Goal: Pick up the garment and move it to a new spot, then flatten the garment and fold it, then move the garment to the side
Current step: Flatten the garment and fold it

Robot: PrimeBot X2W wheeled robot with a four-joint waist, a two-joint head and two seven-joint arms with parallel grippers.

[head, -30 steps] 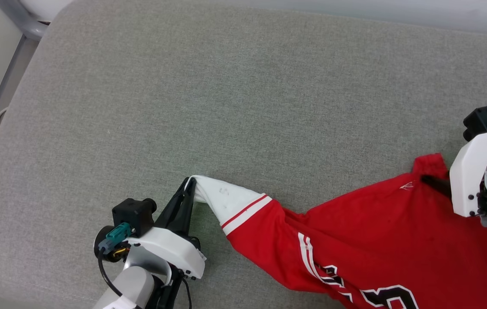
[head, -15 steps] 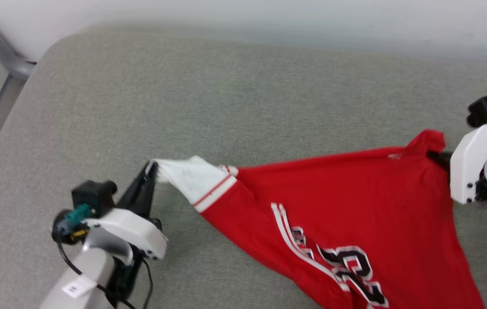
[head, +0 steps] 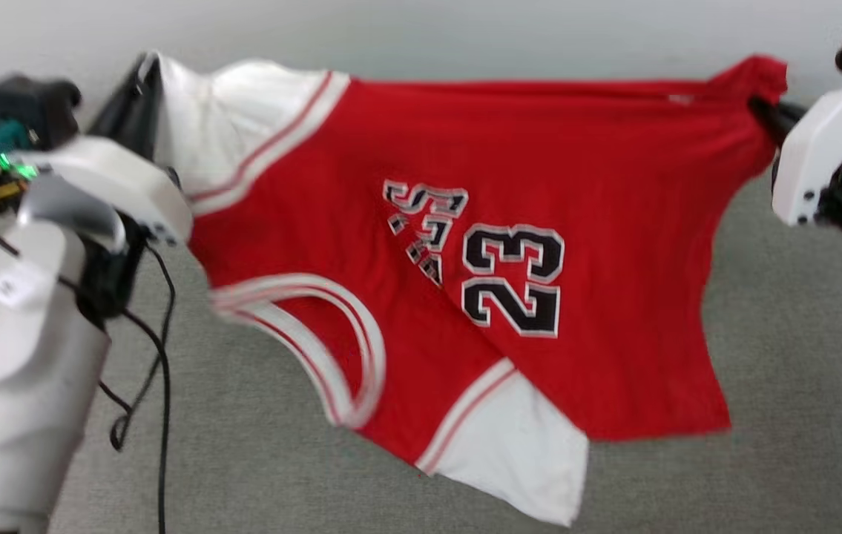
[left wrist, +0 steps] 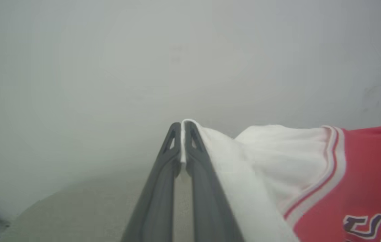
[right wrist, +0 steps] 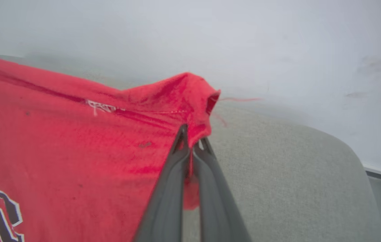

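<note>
A: The garment (head: pixel 613 185) is up off the grey cushion (head: pixel 799 356), stretched across the top of the head view from upper left to upper right!

B: At upper left, the left gripper (left wrist: pixel 182 126) has its fingers pressed together, pinching the edge of a white sleeve (head: pixel 220 119). In the left wrist view, a thin strip of white cloth shows between the tips.

A: And the right gripper (right wrist: pixel 192 136), upper right, is clamped tight on a bunched red corner.

B: The top edge runs taut between the two and the rest hangs down mid-frame. The black 23 (head: pixel 513 278) faces the camera.

A: The second white sleeve (head: pixel 524 452) dangles at lower centre. Whether it touches the cushion, I can't tell.

B: There's a pale wall (head: pixel 421 30) behind that top edge.
</note>
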